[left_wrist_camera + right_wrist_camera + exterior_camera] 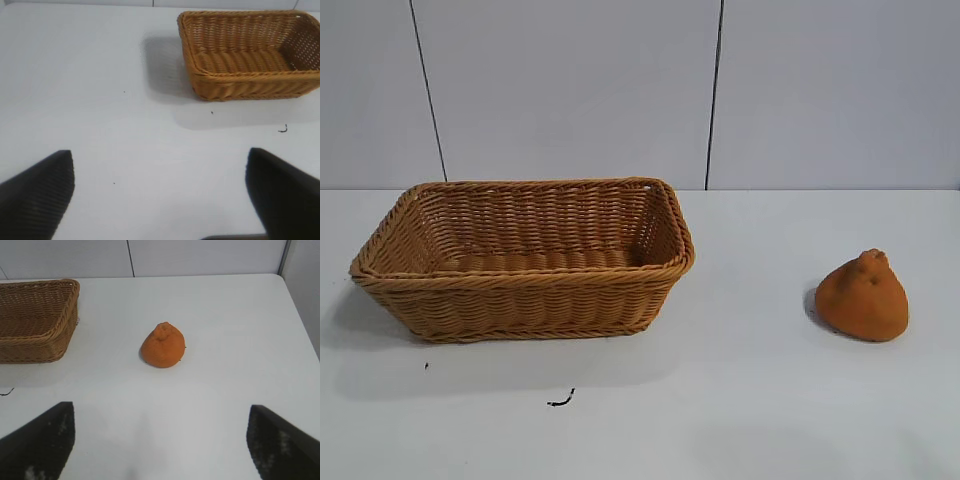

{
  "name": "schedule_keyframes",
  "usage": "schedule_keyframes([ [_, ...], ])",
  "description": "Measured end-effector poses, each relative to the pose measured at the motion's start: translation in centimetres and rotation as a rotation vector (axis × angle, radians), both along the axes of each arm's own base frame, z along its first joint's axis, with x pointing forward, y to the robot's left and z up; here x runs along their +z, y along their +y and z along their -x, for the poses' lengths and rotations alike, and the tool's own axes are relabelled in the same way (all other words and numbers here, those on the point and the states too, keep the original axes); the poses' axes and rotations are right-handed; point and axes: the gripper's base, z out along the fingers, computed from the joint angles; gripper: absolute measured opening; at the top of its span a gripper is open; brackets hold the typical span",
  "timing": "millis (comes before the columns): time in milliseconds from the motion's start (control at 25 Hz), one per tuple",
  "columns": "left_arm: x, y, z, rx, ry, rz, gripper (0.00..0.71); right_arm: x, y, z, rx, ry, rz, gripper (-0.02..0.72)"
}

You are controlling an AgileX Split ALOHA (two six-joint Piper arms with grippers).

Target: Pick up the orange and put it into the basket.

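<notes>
The orange (863,297) is a dull-orange teardrop lump with a knobby tip, resting on the white table at the right. It also shows in the right wrist view (162,345). The tan wicker basket (525,295) stands empty at the left; it shows in the left wrist view (250,87) and partly in the right wrist view (35,347). My right gripper (160,440) is open and empty, back from the orange with bare table between. My left gripper (160,195) is open and empty, back from the basket. Neither gripper shows in the exterior view.
The white table (740,400) has a small black mark (560,401) in front of the basket. A pale panelled wall (570,90) stands behind. The table's side edge (300,315) lies beyond the orange in the right wrist view.
</notes>
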Motion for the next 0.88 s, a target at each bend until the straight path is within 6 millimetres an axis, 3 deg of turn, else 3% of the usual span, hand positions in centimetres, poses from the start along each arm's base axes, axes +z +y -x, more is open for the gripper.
schedule_keyframes([
  [600, 0.0, 0.0, 0.0, 0.0, 0.0, 0.0, 0.666, 0.2, 0.0, 0.0, -0.003, -0.004, 0.005, 0.638],
  [720, 0.0, 0.0, 0.0, 0.0, 0.0, 0.0, 0.666, 1.7, 0.0, -1.0, -0.003, 0.008, 0.006, 0.638],
  [880, 0.0, 0.0, 0.0, 0.0, 0.0, 0.0, 0.666, 4.9, 0.2, -4.1, -0.003, 0.063, 0.009, 0.638],
])
